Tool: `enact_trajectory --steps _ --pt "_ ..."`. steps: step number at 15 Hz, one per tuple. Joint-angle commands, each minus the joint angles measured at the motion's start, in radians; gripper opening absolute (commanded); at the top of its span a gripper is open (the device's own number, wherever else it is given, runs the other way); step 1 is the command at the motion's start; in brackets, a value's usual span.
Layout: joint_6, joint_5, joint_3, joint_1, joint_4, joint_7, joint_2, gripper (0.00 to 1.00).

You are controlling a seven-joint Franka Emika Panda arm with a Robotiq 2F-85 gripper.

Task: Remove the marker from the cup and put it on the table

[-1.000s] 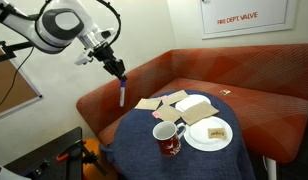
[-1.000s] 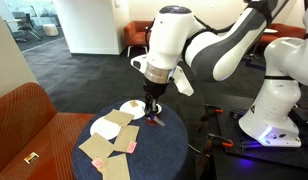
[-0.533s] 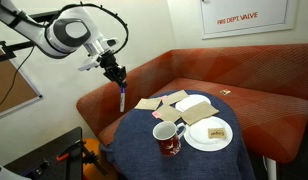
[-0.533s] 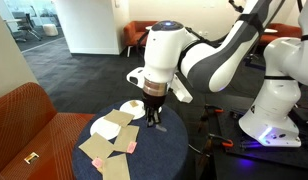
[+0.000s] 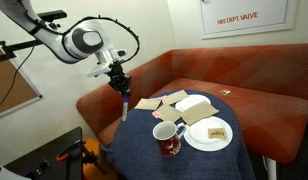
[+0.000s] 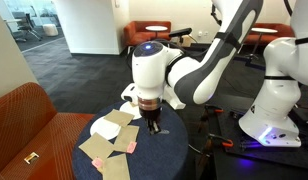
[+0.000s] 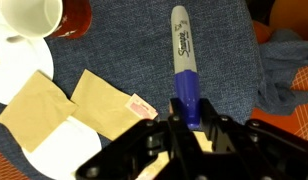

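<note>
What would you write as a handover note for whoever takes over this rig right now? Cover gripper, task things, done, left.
Gripper: shut on the marker, held over the table near its edge.
Cup: upright on the table beside the white plate, no marker showing in it.
Done: marker is out of the cup.
Left: lower it, open the jaws and leave the marker lying on the cloth.

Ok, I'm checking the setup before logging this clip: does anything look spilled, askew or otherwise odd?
Nothing is spilled or broken. The mug stands upright, and the gripper holds the marker over the table. Only the brown paper pieces lie scattered, one overlapping the white plate.
</note>
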Motion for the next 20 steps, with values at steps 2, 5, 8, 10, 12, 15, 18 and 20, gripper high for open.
enact_trajectory --steps 2,5,8,10,12,15,18,20 --pt "-0.070 -0.001 -0.005 0.018 0.105 -0.067 0.114 0.06" --pt "-0.079 0.006 0.000 0.026 0.150 -0.096 0.175 0.06" --pt "-0.072 0.006 0.003 0.031 0.189 -0.125 0.232 0.06" --pt "-0.069 0.005 0.003 0.035 0.211 -0.142 0.266 0.06" --pt "-0.063 0.006 0.003 0.037 0.232 -0.154 0.298 0.06" --pt "-0.059 0.004 -0.001 0.043 0.260 -0.161 0.341 0.06" --pt "-0.047 0.003 -0.005 0.048 0.284 -0.153 0.381 0.06" --pt "-0.048 0.000 -0.009 0.052 0.300 -0.148 0.404 0.06"
